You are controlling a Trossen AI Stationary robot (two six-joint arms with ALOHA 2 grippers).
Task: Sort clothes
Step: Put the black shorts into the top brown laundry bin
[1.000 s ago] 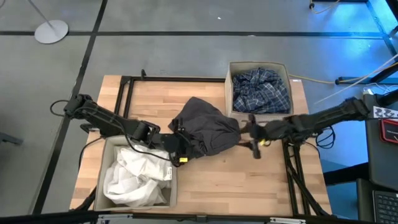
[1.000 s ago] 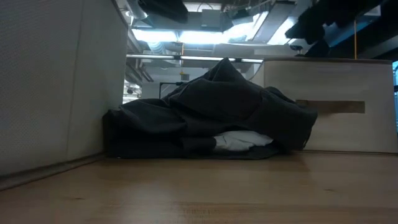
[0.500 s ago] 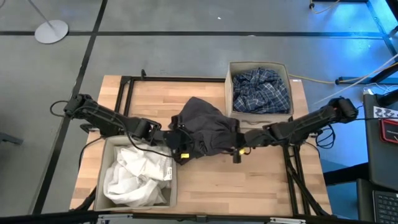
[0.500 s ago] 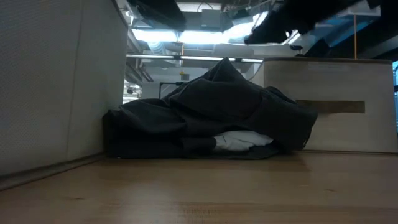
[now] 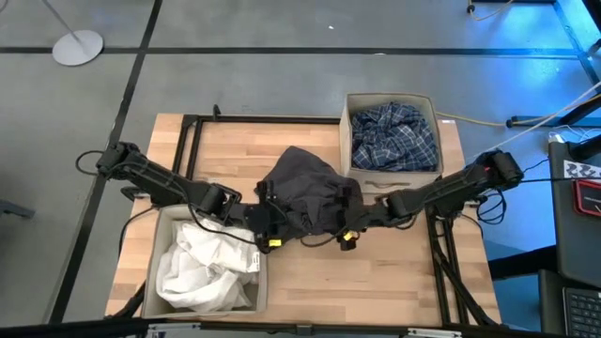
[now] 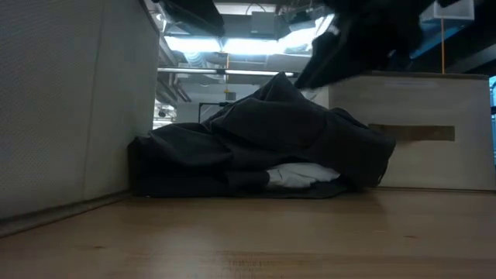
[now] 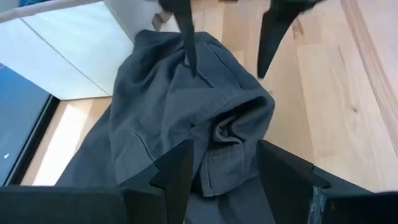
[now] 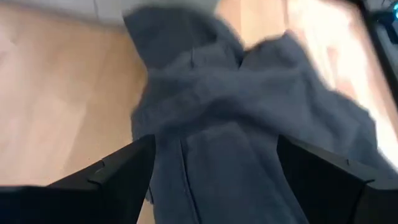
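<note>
Dark grey garment [image 5: 307, 192], heaped mid-counter [image 5: 394, 272] between the two bins, is flanked by the open left tool [image 5: 272, 223] and open right tool [image 5: 346, 228].

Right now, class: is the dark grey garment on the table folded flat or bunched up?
Bunched up: the dark grey garment sits in a creased mound, peaked in the low view, between both bins.
</note>
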